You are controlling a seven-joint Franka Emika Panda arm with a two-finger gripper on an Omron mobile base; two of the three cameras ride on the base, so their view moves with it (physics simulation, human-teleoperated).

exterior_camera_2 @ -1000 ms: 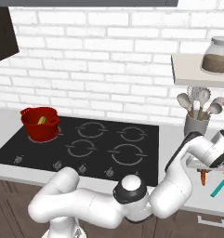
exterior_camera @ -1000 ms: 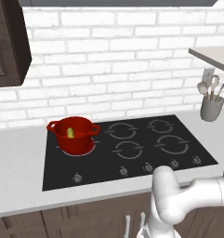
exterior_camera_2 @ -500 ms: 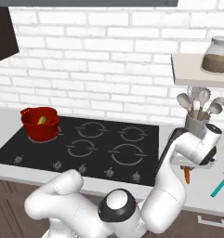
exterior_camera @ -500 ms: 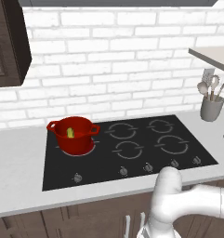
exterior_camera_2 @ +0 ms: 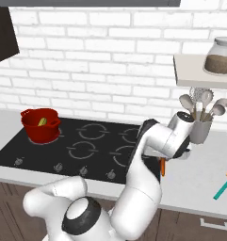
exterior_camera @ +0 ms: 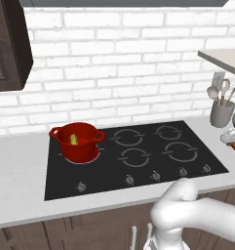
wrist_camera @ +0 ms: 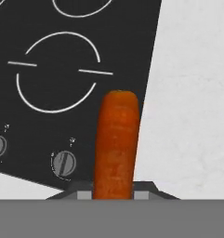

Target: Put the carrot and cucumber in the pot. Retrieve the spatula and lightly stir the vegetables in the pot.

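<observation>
Above glossy black hob [wrist_camera: 48,56], end effector [wrist_camera: 114,193] pinches smooth, tapered orange carrot [wrist_camera: 115,139]

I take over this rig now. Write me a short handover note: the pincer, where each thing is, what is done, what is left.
Pincer: shut on the carrot, above the right edge of the cooktop.
Cucumber: inside the red pot on the rear left burner.
Spatula: on the counter, far right, untouched.
Done: cucumber in the pot, carrot picked up.
Left: carry the carrot to the pot, drop it in, fetch the spatula, stir lightly.
</observation>
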